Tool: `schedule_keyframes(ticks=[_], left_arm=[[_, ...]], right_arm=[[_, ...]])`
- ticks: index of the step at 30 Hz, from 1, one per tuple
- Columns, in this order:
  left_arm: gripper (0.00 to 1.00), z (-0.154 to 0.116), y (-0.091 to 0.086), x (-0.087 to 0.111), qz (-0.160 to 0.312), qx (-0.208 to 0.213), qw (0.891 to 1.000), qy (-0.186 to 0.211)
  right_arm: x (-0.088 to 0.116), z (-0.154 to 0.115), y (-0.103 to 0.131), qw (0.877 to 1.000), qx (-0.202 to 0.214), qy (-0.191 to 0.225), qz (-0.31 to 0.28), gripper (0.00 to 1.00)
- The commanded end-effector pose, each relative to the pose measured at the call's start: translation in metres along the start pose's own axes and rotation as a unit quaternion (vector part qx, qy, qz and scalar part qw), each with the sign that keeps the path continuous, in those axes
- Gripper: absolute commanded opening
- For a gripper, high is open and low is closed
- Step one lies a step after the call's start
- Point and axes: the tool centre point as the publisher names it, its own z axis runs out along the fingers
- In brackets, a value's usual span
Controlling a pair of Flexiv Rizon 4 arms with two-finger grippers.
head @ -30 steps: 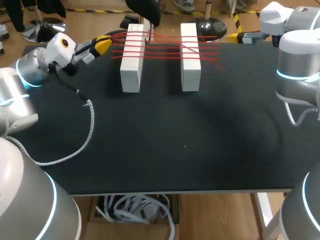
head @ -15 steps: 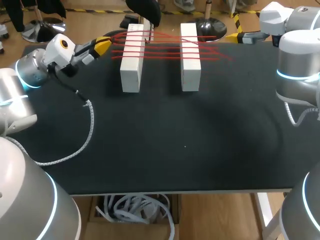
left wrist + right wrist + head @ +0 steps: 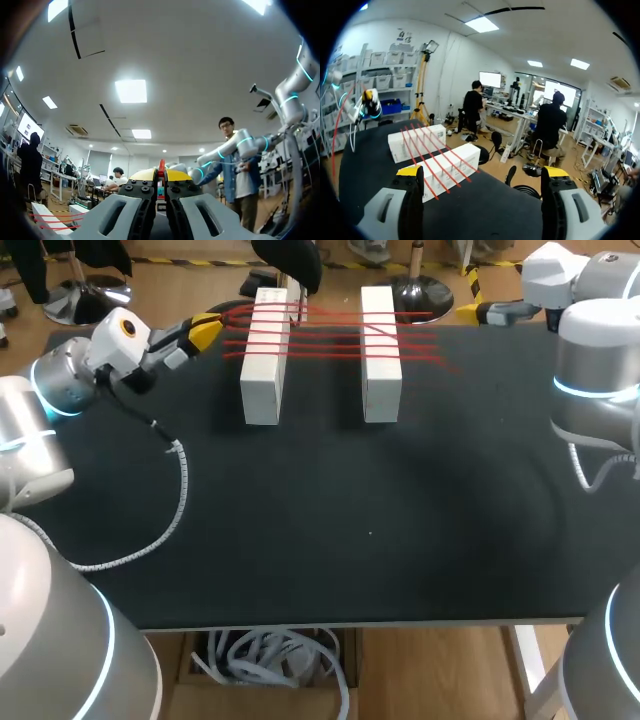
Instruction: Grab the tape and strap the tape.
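Two white blocks, a left block [image 3: 263, 360] and a right block [image 3: 381, 355], stand side by side at the back of the black table. Several strands of red tape [image 3: 330, 335] stretch across both. Just left of the left block my left gripper [image 3: 208, 330] is shut on the red tape; in the left wrist view a red strip [image 3: 161, 169] shows pinched between the yellow tips of that gripper [image 3: 160, 176]. My right gripper [image 3: 482, 312] hangs at the table's back edge, right of the blocks. Its fingers stand wide open and empty [image 3: 482, 172], facing the blocks [image 3: 445, 167] and the tape [image 3: 427, 155].
A grey ribbed cable [image 3: 178, 495] from my left arm lies in a curve on the left part of the table [image 3: 370, 530]. A loose tape end [image 3: 450, 365] trails right of the right block.
The loose tape end right of the right block has swung a little. My right gripper has drifted slightly to the right. The left gripper keeps its hold in place.
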Motion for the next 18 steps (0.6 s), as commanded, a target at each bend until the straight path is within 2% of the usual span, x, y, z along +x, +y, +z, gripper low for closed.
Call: schedule_keyframes(ticks=[1, 4, 9, 18], left_arm=[[0.0, 0.0, 0.001, 0.0, 0.001, 0.001, 1.0, 0.0], [0.0, 0.0, 0.001, 0.0, 0.001, 0.001, 1.0, 0.0], [0.0, 0.0, 0.001, 0.0, 0.001, 0.001, 1.0, 0.0], [0.0, 0.0, 0.001, 0.0, 0.001, 0.001, 1.0, 0.0]], right_arm=[[0.008, -0.013, 0.005, 0.995, -0.044, -0.076, 0.037, 1.0], [0.013, -0.027, 0.012, 0.989, -0.074, -0.113, 0.062, 1.0], [0.026, -0.046, 0.02, 0.978, -0.114, -0.15, 0.093, 1.0], [0.045, -0.077, 0.028, 0.942, -0.159, -0.25, 0.155, 1.0]])
